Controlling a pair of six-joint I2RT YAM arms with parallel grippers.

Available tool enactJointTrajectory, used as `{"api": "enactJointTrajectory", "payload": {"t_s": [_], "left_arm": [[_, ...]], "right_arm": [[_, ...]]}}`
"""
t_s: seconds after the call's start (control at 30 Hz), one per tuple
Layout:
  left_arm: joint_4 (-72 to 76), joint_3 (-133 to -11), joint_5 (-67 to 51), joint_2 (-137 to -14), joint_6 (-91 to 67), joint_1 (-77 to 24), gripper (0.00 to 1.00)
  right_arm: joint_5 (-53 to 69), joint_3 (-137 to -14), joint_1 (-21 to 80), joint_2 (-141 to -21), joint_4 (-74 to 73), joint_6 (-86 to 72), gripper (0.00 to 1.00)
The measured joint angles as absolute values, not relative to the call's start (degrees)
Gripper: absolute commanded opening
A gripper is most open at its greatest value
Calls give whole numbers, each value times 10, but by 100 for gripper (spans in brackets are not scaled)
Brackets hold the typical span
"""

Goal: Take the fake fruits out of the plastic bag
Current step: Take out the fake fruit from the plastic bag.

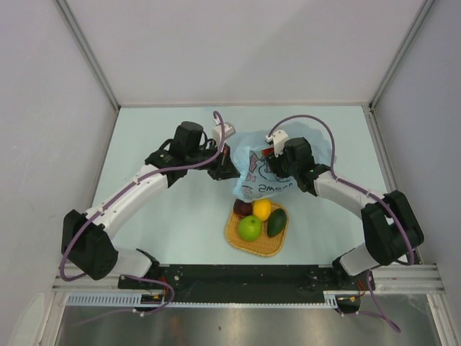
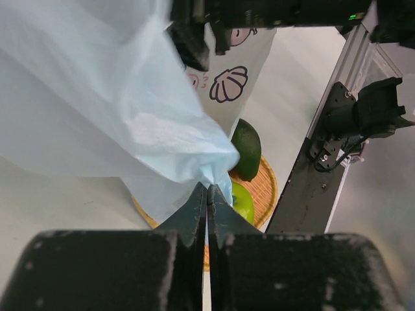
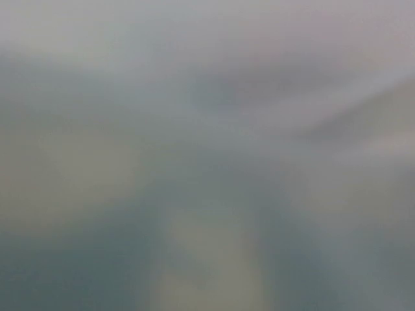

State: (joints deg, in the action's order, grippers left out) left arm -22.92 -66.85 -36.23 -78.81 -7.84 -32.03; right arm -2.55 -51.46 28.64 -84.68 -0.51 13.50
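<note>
My left gripper (image 2: 207, 191) is shut flat on a pinched fold of the thin, crinkly blue bag (image 2: 110, 110), held behind the woven tray (image 1: 265, 247) of four smooth fruits (image 1: 250, 228). The right gripper (image 1: 279, 160) is at the bag (its camera gives only blur); it is part open.

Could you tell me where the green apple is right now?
In the top view, the green apple lies on the woven tray, left of the avocado, below the lemon.
</note>
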Motion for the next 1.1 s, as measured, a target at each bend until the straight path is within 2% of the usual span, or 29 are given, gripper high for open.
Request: {"api": "enactJointTrajectory", "payload": {"t_s": [0.3, 0.67, 0.77, 0.83, 0.9, 0.93, 0.97, 1.0, 1.03, 1.1], "left_arm": [[-223, -668, -361, -786, -70, -320, 0], [-220, -668, -356, -786, -64, -320, 0], [-220, -668, -352, -786, -61, -320, 0], [-220, -668, -349, -786, -60, -320, 0], [-220, -668, -347, -786, -60, -320, 0], [-220, -668, -347, -786, -59, -320, 0], [-220, -668, -346, -786, -59, -320, 0], [-220, -668, -346, -786, -59, -320, 0], [-220, -668, -346, -786, -59, -320, 0], [-219, -668, -346, -786, -59, -320, 0]], "right_arm": [[-25, -535, 271, -959, 43, 136, 59], [-43, -617, 264, -1059, 81, 153, 65], [-45, -639, 263, -1077, 78, 156, 57], [-45, -648, 262, -1082, 75, 158, 56], [-44, -650, 262, -1083, 70, 157, 60], [-43, -650, 262, -1083, 69, 157, 64], [-42, -651, 261, -1083, 65, 154, 73], [-41, -651, 260, -1083, 58, 150, 77], [-39, -651, 260, -1083, 50, 144, 79], [-37, -653, 256, -1083, 40, 137, 77]]}}
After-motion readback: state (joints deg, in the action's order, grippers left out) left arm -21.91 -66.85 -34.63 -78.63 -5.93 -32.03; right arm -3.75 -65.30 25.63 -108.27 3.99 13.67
